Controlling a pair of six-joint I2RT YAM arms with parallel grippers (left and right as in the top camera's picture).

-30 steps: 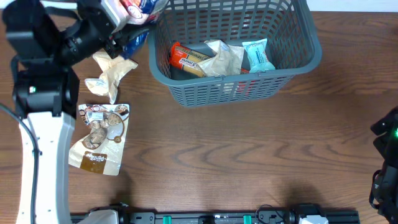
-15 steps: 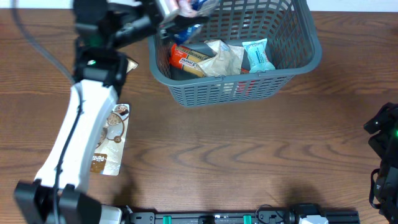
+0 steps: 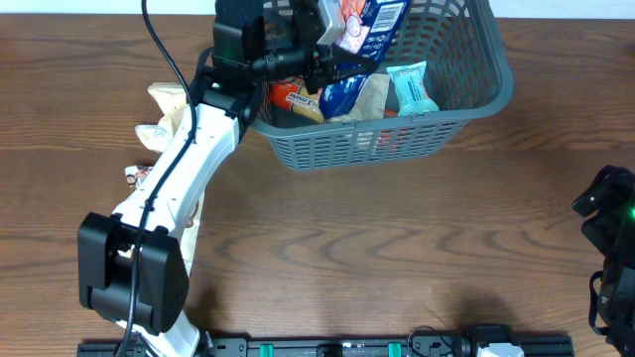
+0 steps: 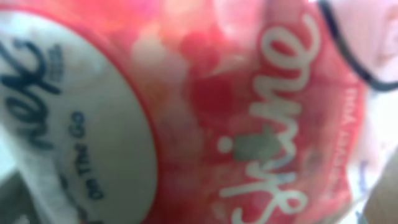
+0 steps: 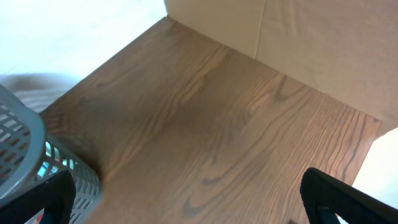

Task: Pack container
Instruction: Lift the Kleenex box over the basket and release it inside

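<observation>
The container [image 3: 466,104], a dark grey slotted basket, stands at the table's back centre. It holds an orange bar packet [image 3: 294,96], a cream packet [image 3: 375,94] and a light teal packet [image 3: 409,87]. My left gripper [image 3: 327,45] is above the basket's left half, shut on a red, white and blue snack packet [image 3: 365,20] that hangs into the basket. That packet [image 4: 249,112] fills the left wrist view, blurred, and hides the fingers. My right gripper [image 5: 193,202] is open and empty over bare table, right of the basket corner [image 5: 18,155]; only its arm shows at the overhead's right edge [image 3: 600,203].
A crumpled cream packet [image 3: 164,107] lies on the table left of the basket. A brown and white pouch [image 3: 132,177] lies below it, mostly hidden by my left arm. A cardboard box [image 5: 298,37] stands beyond the table's right edge.
My left arm has swung right from beside the basket's left end to above it, carrying the snack packet. The right arm has shifted slightly left.
</observation>
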